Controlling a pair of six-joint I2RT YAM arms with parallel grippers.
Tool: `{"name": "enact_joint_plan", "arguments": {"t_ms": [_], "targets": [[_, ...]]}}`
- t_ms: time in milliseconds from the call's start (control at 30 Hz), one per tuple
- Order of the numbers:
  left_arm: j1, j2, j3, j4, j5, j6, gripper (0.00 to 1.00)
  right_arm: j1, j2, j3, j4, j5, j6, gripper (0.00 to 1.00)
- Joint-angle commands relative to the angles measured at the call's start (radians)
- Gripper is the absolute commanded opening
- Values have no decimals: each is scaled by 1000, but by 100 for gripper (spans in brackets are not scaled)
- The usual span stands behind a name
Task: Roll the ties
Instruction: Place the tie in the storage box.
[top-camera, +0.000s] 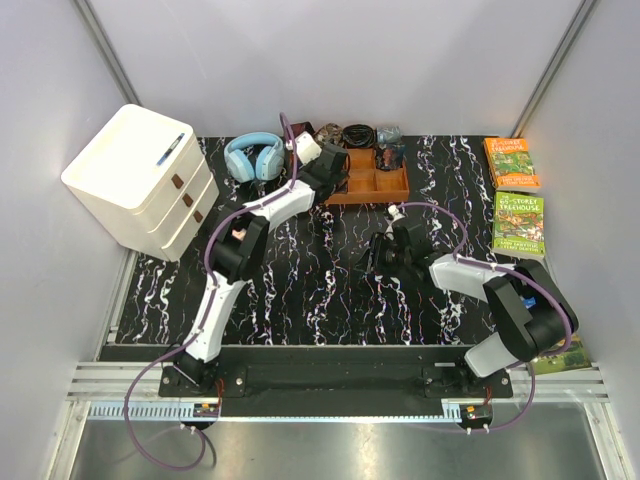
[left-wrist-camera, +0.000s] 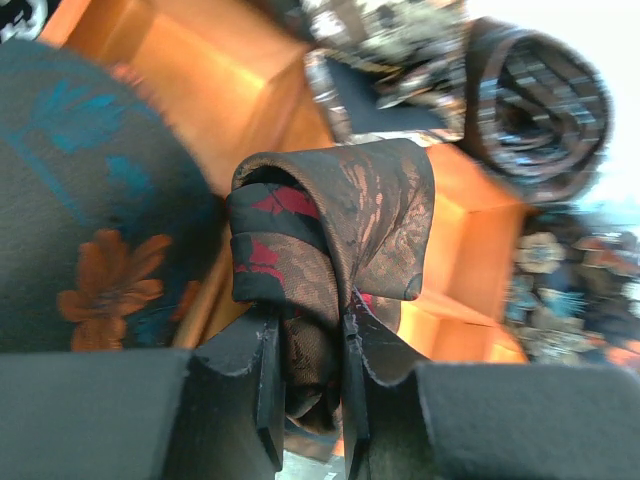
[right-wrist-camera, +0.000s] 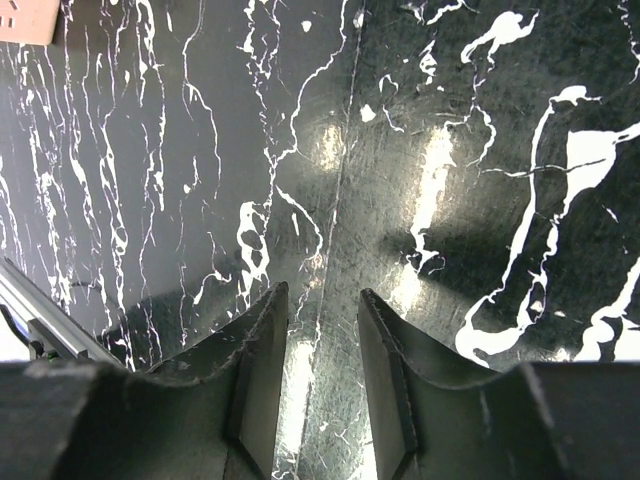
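Note:
In the left wrist view a rolled tie (left-wrist-camera: 330, 225), dark brown with red and tan patches, is pinched between my left gripper (left-wrist-camera: 305, 325), which is shut on it. It hangs over the orange-brown wooden tray (left-wrist-camera: 225, 85). From above, my left gripper (top-camera: 333, 160) is at the left end of the tray (top-camera: 365, 198). A striped rolled tie (left-wrist-camera: 540, 100) and a dark floral one (left-wrist-camera: 90, 210) lie close by. My right gripper (top-camera: 376, 250) hovers low over the black marble table (right-wrist-camera: 480, 120). Its jaws (right-wrist-camera: 322, 300) stand open with nothing between them.
A white drawer unit (top-camera: 140, 180) stands at the back left, with blue headphones (top-camera: 253, 155) beside it. More rolled ties and dark bundles (top-camera: 352, 133) lie behind the tray. Three books (top-camera: 511, 162) (top-camera: 518, 222) lie along the right edge.

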Motion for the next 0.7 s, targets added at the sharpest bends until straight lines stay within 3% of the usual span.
{"name": "enact_joint_plan", "arguments": {"t_ms": [0,233,467,667], "targets": [[9,16,33,-24,-67,-25,0,-12,12,-1,45,-27,3,42],[24,37,53,-77,-115,-25,0,-18,19,3,47,-37,6,42],[18,60,89,-124,-75,-40,0,-23,27,4,56,-47,10,41],[3,71,86,-120,-14,-66,13,-26,32,4,56,-53,10,41]]}}
